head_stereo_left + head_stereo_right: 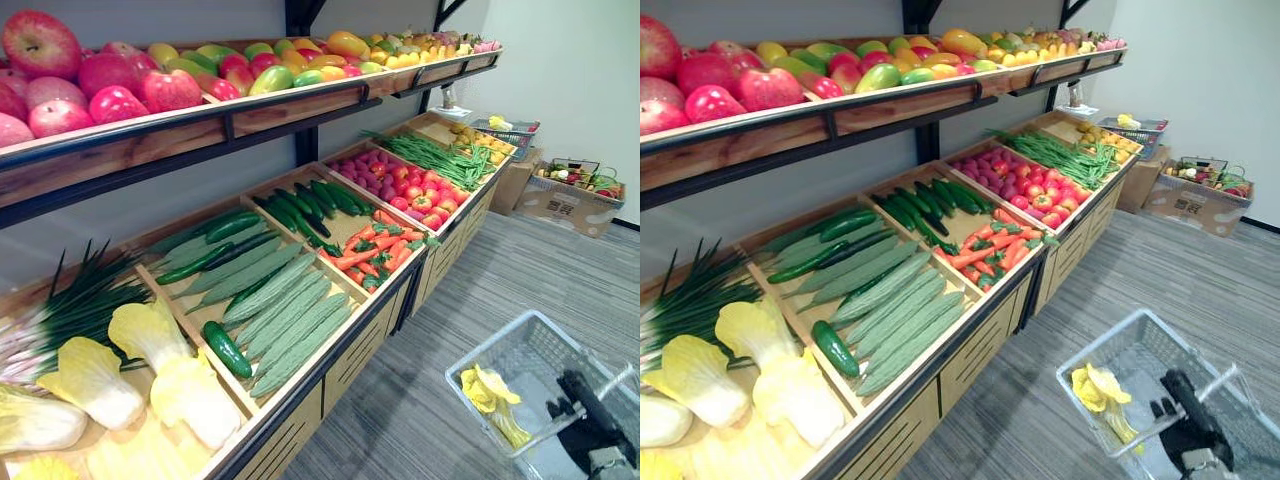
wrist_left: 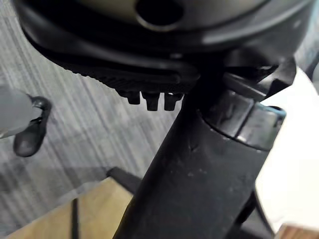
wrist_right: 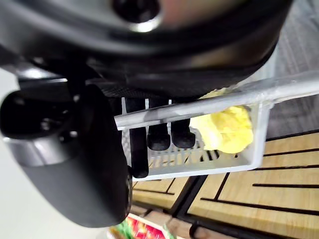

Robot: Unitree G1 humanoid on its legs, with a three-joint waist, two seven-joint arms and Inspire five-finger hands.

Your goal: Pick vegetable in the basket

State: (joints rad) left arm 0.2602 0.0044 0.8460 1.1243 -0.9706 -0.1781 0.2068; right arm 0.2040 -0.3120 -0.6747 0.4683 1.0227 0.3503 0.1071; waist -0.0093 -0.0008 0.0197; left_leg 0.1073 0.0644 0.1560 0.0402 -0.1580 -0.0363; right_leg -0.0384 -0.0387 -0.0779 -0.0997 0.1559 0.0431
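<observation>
A: Grey lattice basket [image 1: 490,338] sat at 5 o'clock in the head view. One yellow cabbage [image 1: 487,392] lay inside it.

B: Hands?

A: Right hand [image 3: 159,134] was curled round the basket's handle [image 3: 224,102], carrying it. Left hand [image 2: 199,174]: empty, holding nothing.

B: Progress?

A: Judged one vegetable picked and deposited. If more were wanted, stock was available: cabbages [image 1: 95,385] at 8 o'clock, cucumber [image 1: 227,350] and ridged gourds [image 1: 290,320] at 7 o'clock, carrots [image 1: 370,250] near centre.

B: Surroundings?

A: Wooden display stand [image 1: 350,365] with slatted compartments, and an upper shelf [image 1: 290,108] holding apples [image 1: 110,100] at 10 o'clock. Grey striped carpet [image 1: 480,280], white wall [image 1: 570,70], cardboard box [image 1: 565,205] at 2 o'clock.
</observation>
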